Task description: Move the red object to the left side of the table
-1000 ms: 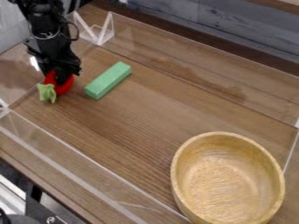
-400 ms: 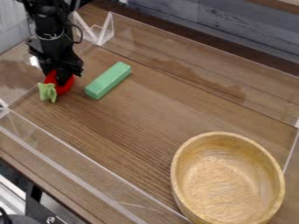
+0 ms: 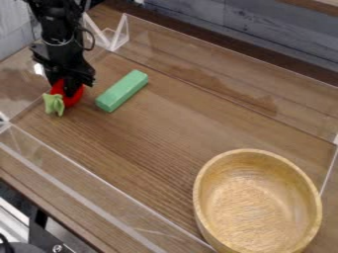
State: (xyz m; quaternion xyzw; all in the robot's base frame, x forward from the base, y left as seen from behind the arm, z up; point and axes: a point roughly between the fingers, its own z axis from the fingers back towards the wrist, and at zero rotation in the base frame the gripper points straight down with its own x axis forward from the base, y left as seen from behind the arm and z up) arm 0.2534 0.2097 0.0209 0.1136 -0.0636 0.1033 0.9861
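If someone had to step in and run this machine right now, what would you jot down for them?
Gripper: pointing down at the far left of the table, its jaws closed around the red toy fruit, which sits at table level. Whether the fruit rests on the wood or is just off it, I cannot tell.
Red toy fruit: its green leafy end sticks out to the left of the jaws. A green block lies just to its right, apart from it. A wooden bowl sits at the near right corner.
Done: the fruit is on the left side.
Left: let go of it and lift the arm away.
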